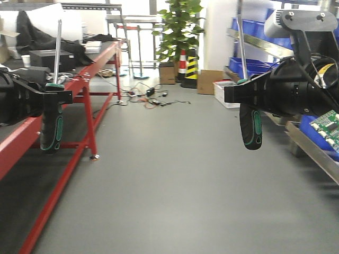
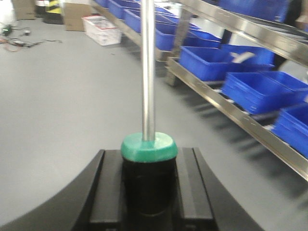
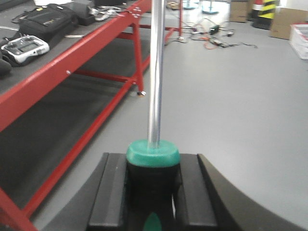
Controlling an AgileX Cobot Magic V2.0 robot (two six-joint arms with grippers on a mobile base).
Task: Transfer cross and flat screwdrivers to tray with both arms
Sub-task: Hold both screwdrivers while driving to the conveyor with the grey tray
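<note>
Both screwdrivers are held upright in the air, shafts pointing up. In the front view my left gripper (image 1: 53, 97) is shut on the black, green-trimmed handle of one screwdriver (image 1: 51, 129). My right gripper (image 1: 244, 93) is shut on the handle of the other screwdriver (image 1: 250, 127). In the left wrist view the fingers (image 2: 108, 183) squeeze the handle just under its green collar (image 2: 149, 147). The right wrist view shows the same hold under the green collar (image 3: 153, 153), with the silver shaft (image 3: 156, 72) rising from it. Which one is cross or flat cannot be told. The tray is out of view.
A red-framed workbench (image 1: 92, 74) runs along the left, with a black bag (image 3: 45, 21) and a controller (image 3: 24, 46) on it. Steel shelves with blue crates (image 2: 250, 84) line the right. Grey floor lies between; a plant (image 1: 180, 32), cones, boxes and cables (image 1: 153, 100) stand farther off.
</note>
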